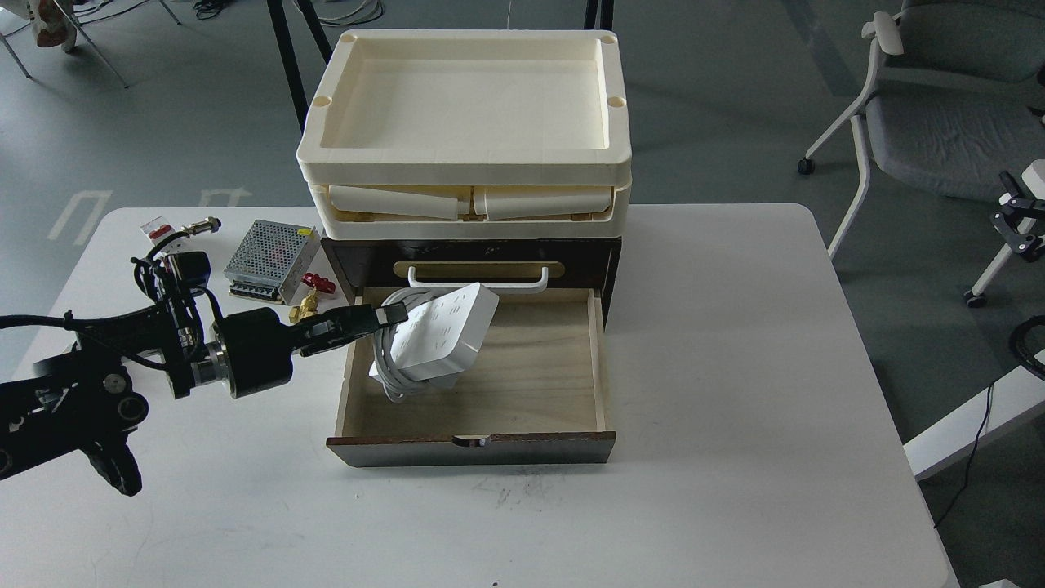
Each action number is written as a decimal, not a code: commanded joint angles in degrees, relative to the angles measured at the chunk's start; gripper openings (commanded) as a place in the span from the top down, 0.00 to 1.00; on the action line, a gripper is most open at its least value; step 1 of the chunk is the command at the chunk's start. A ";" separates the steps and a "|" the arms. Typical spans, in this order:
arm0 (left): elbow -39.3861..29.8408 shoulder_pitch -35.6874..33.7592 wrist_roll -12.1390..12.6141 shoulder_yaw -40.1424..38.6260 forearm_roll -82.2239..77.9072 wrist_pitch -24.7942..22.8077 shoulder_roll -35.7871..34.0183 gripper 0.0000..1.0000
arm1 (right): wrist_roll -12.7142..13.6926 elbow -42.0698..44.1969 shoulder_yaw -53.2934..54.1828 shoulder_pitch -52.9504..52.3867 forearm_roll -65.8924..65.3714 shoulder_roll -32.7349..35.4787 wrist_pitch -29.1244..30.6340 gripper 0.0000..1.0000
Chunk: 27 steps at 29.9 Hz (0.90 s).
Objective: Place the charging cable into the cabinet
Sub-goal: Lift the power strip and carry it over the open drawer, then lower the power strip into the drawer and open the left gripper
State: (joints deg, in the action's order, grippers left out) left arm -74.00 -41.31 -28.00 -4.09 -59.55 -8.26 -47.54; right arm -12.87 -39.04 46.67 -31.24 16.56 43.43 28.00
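Note:
The charging cable [441,331], a white power strip with its thick white cord looped around it, hangs tilted inside the open plywood drawer [522,384] of the dark brown cabinet [588,261]. My left gripper [390,315] reaches in over the drawer's left wall and is shut on the strip's left end. The strip's lower edge and cord are low in the drawer; I cannot tell whether they touch the floor. My right gripper [1016,216] is at the far right edge, off the table, too small to read.
Cream plastic trays [465,122] are stacked on the cabinet. Left of the cabinet lie a perforated metal power supply box [273,260], a brass valve with a red handle [314,294] and a white-and-red breaker [157,229]. A grey chair [939,106] stands at the back right.

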 commanded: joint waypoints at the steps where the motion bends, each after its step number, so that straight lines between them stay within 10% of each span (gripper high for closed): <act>1: 2.37 1.84 0.00 0.05 -0.48 0.26 2.27 1.00 | 0.03 0.02 0.00 0.21 0.05 -0.01 0.00 0.00; 10: 3.69 2.98 0.00 -0.04 -0.04 0.08 4.56 1.00 | -0.05 0.02 0.00 0.65 0.05 -0.01 0.00 0.00; 27: 7.82 3.78 0.00 -1.10 5.84 0.35 12.47 0.35 | -0.05 0.02 0.09 1.97 0.05 -0.01 0.00 0.00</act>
State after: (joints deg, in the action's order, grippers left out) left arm -67.06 -37.53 -28.00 -5.14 -55.92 -7.85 -35.83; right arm -12.92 -39.05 46.76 -29.46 16.62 43.43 28.00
